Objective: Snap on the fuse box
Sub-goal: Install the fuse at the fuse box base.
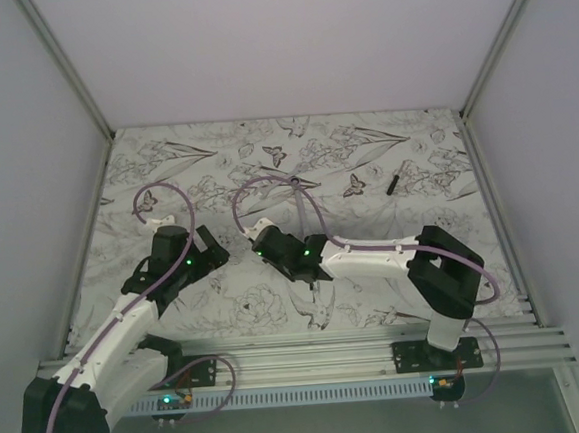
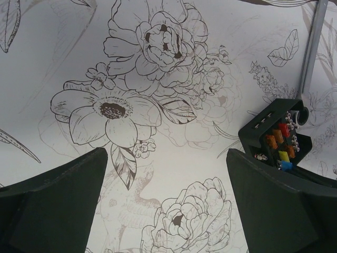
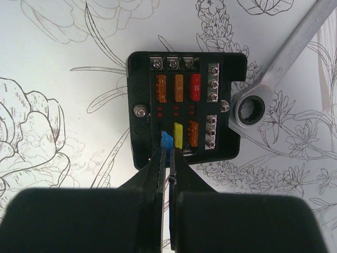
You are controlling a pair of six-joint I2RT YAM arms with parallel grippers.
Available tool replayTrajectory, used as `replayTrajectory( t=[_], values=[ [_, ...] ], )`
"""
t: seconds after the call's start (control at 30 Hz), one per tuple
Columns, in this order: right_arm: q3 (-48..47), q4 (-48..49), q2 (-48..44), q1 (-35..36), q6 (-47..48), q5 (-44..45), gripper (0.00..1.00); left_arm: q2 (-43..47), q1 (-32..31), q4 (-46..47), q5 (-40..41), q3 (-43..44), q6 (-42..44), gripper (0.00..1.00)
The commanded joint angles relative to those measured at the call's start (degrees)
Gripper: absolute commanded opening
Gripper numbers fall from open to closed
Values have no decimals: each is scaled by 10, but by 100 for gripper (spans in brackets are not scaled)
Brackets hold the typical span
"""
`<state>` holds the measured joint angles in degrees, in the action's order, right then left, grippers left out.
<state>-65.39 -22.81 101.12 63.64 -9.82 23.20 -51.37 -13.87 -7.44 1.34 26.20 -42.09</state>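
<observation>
The fuse box (image 3: 141, 79) is a small black open box lying flat on the flowered mat, with orange, red and yellow fuses in rows. My right gripper (image 3: 167, 153) stands over its near edge, jaws almost together on a blue fuse (image 3: 166, 140) seated in the lower row's left slot. In the top view my right gripper (image 1: 269, 248) covers the box. My left gripper (image 2: 166, 211) is open and empty above bare mat, with the fuse box (image 2: 274, 138) just past its right finger. In the top view my left gripper (image 1: 209, 251) sits to the left of the right one.
A silver ratchet wrench (image 3: 274, 79) lies with its ring end touching the box's right side; its handle also shows in the left wrist view (image 2: 313, 47). A thin black stick (image 1: 392, 181) lies at the back right. Metal frame rails border the mat.
</observation>
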Motion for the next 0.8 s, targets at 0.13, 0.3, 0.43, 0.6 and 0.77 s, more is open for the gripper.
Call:
replayTrajectory(
  t=[0.13, 0.3, 0.43, 0.6, 0.77],
  values=[
    [-19, -1, 14, 9, 1, 24, 0, 4, 5, -13, -6, 5, -4, 100],
    [-22, -1, 17, 10, 6, 27, 0, 5, 5, -13, -8, 4, -4, 100],
    [-24, 1, 18, 12, 11, 27, 0, 5, 5, -13, -8, 4, -4, 100],
    [-27, 1, 17, 13, 16, 30, 0, 6, 5, -13, -8, 4, -4, 100],
    [-28, 0, 23, 13, 21, 32, 0, 7, 5, -13, -11, 4, -4, 100]
  ],
)
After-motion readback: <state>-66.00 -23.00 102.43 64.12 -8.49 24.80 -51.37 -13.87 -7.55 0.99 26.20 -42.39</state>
